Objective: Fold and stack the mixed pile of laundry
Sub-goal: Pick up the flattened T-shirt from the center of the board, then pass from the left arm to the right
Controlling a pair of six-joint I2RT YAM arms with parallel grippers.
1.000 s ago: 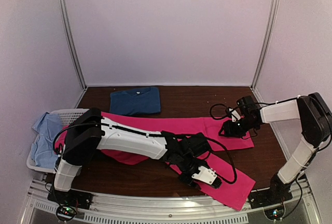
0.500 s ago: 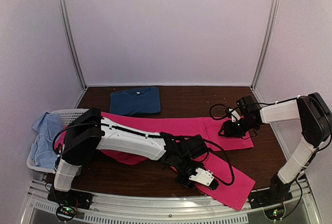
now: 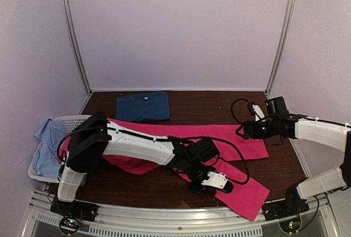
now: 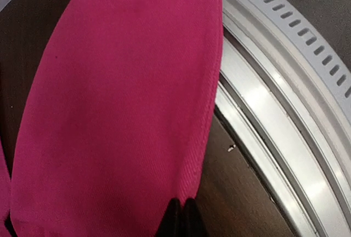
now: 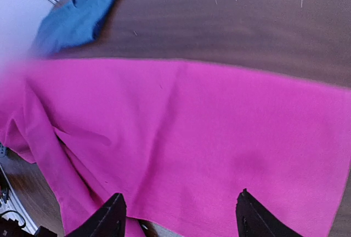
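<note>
Left hand (image 4: 181,219) pinched shut on the pink shirt (image 4: 109,111) at its hem — by the table (image 4: 241,204) edge. Right hand (image 5: 178,215) hangs above it, fingers (image 5: 112,216) apart.

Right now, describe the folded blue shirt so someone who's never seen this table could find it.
Start at the dark wooden table and look to its far left, near the back wall. The dark blue T-shirt lies there folded flat. It is darker than the pale light-blue cloth in the white basket, and sits behind the long magenta-pink garment.
</note>
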